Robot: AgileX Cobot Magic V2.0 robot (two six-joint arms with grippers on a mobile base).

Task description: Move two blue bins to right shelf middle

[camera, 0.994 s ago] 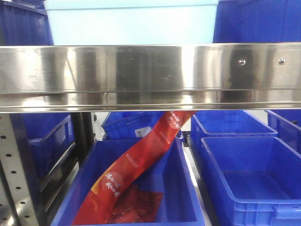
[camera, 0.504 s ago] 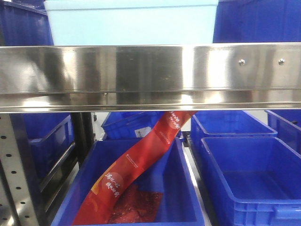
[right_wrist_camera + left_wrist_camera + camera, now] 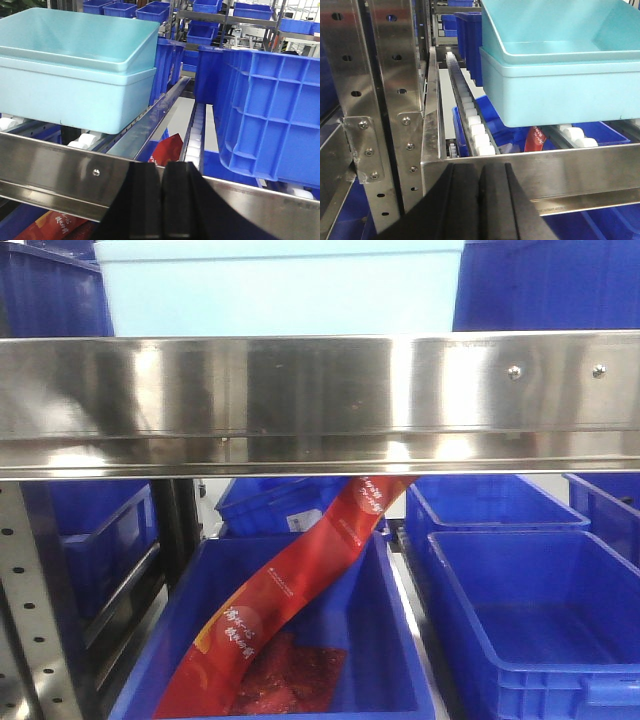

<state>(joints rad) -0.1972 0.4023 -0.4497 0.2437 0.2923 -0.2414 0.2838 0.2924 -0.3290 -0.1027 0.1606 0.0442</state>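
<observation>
black fingers of the left gripper (image 3: pixel 480 200) and right gripper (image 3: pixel 162 200) sit pressed together, holding nothing, just before the steel shelf rail (image 3: pixel 320 400). beyond it, a blue bin (image 3: pixel 270 110) rests on the rollers beside stacked pale turquoise bins (image 3: pixel 75 75); a red packet (image 3: pixel 290 600) leans in the bin below.

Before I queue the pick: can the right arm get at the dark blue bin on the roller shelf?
Probably yes: the right gripper, shut, sits just outside the steel rail, and the blue bin stands right behind it, nothing between.
</observation>
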